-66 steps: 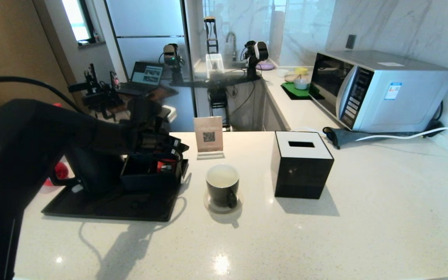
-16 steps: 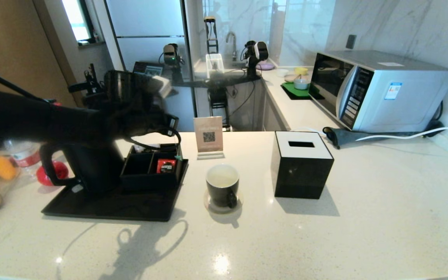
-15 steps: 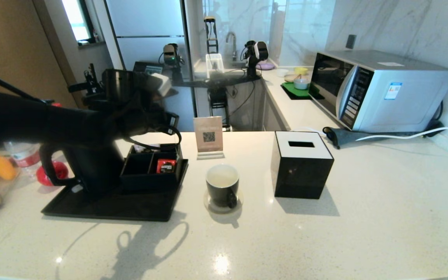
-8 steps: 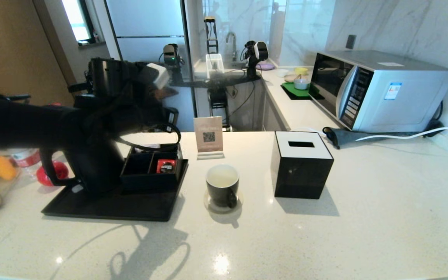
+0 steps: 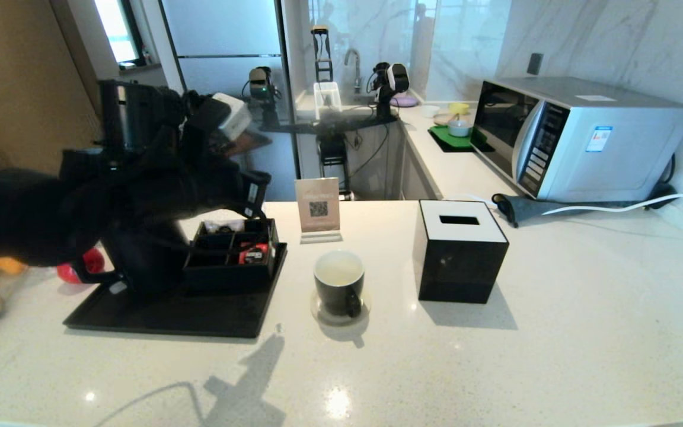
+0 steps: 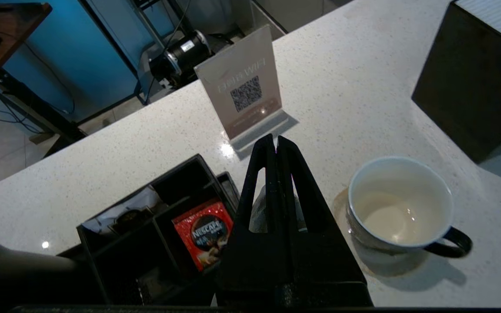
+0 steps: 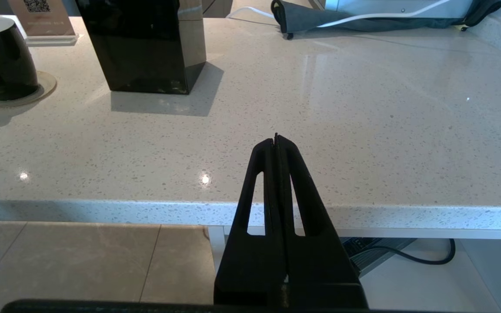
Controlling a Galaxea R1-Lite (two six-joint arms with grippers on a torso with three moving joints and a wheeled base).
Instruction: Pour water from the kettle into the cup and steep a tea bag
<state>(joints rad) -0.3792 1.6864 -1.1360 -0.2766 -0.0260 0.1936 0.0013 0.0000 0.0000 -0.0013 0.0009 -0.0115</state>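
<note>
The left pincer (image 6: 275,143) hung in the air above the black compartment box (image 5: 232,258), its two black fingers pressed together with a small pale bag between them. In the left wrist view the fingertips pointed toward the tan QR-code sign (image 6: 246,95) standing near the far edge of the white speckled stone bench (image 5: 495,356). The large matte black kettle (image 5: 134,261) stood on the flat black tray (image 5: 169,314) toward the left edge of the bench, just beside the box (a red coffee sachet (image 6: 205,232) lay in one of its compartments). The small black cup with a white inside (image 5: 340,281) sat on a clear round coaster (image 5: 340,311) near the middle of the bench, between the tray and the black square tissue box (image 5: 460,252), with a shallow pale liquid in its bottom. The right pincer (image 7: 275,141) was closed on nothing, parked just off the near edge of the bench. A silver microwave (image 5: 573,136) stood at the far right corner.
</note>
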